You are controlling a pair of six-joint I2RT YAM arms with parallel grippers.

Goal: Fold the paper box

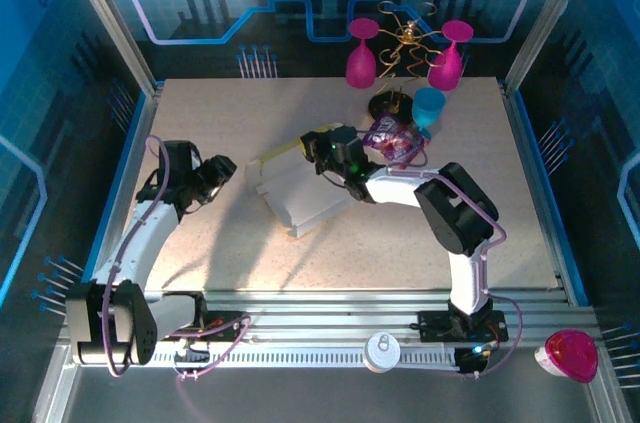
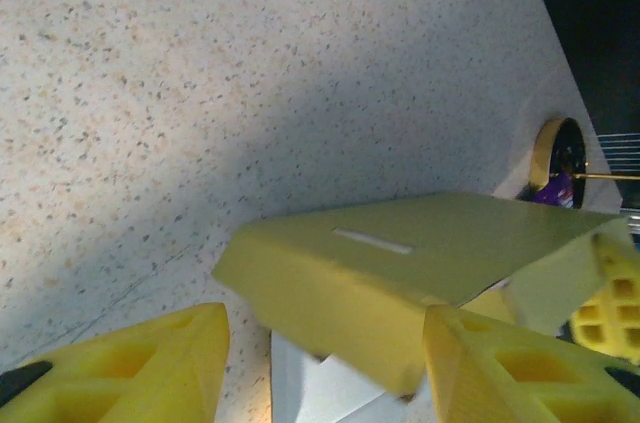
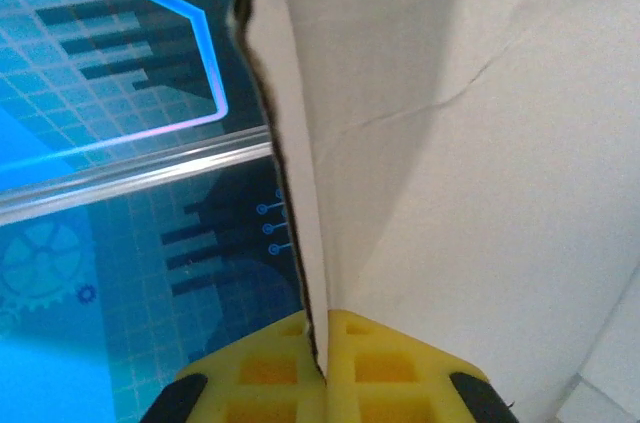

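The paper box (image 1: 300,188) lies partly folded in the middle of the table, yellow outside and pale inside. My right gripper (image 1: 322,146) is at its far edge, and in the right wrist view it (image 3: 322,348) is shut on a thin upright wall of the box (image 3: 480,193). My left gripper (image 1: 228,175) hovers just left of the box. In the left wrist view it (image 2: 325,328) stands open, a folded yellow corner of the box (image 2: 400,263) reaching in between the fingers (image 2: 140,363). A slot shows in the box's top panel.
Behind the box stand a purple snack packet (image 1: 395,140), a blue cup (image 1: 430,108), a black round stand (image 1: 388,103) and two pink goblets (image 1: 361,53). A white lid (image 1: 382,351) and a pink object (image 1: 570,355) sit off the table's near edge.
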